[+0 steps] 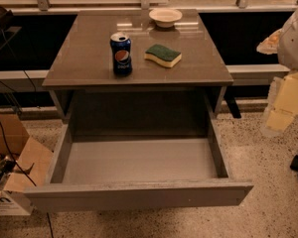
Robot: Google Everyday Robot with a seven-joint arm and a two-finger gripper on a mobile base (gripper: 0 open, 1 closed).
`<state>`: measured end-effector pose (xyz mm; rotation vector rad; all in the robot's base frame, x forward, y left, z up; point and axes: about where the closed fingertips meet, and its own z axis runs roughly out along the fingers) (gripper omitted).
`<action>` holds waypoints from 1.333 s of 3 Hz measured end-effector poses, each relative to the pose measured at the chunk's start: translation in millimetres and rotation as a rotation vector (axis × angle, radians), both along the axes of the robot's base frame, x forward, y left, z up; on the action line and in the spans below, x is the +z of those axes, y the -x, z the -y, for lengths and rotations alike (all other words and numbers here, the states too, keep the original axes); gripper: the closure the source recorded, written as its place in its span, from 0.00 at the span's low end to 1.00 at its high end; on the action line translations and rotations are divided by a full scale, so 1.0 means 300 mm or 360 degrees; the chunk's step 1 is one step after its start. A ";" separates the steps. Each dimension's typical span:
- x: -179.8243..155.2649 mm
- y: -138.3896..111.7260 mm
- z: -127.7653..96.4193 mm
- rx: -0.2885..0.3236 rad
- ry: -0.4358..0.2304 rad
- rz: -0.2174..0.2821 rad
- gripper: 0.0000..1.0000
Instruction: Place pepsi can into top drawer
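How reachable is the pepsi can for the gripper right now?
Probably yes. The pepsi can stands upright on the cabinet top with nothing above it. The gripper hangs off the cabinet's right side, and only the low sponge lies between them.

Countertop (89, 58): can (121, 53), sponge (163, 55), bowl (165, 17); gripper (280, 114) apparently right.

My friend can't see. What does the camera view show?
A pepsi can stands upright on the cabinet top, beside a green-and-yellow sponge, with a pale bowl behind. Below, the top drawer is pulled open. The robot's pincer hangs at the right edge, apart from the can.
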<state>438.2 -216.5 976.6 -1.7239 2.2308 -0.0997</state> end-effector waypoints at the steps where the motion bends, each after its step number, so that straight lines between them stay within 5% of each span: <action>1: 0.002 -0.001 -0.002 0.0001 -0.0002 0.0005 0.00; 3: -0.058 -0.089 -0.235 0.0189 -0.0271 0.0033 0.00; 4: -0.094 -0.157 -0.370 0.0299 -0.0497 0.0013 0.00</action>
